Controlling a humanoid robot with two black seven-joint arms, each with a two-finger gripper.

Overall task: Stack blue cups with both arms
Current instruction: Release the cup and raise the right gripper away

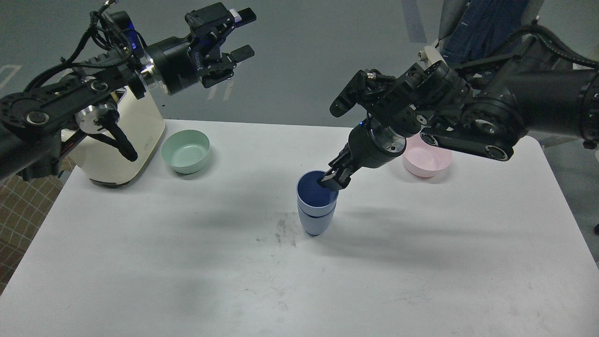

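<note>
Both arms are matte black with silver joint rings, looped black cables and small blue lights.

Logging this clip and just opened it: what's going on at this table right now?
The right gripper grips the rim of the upper blue cup, which sits nested in the lower blue cup, upright on the white table. The left gripper hangs open and empty, high above the table's far left.
</note>
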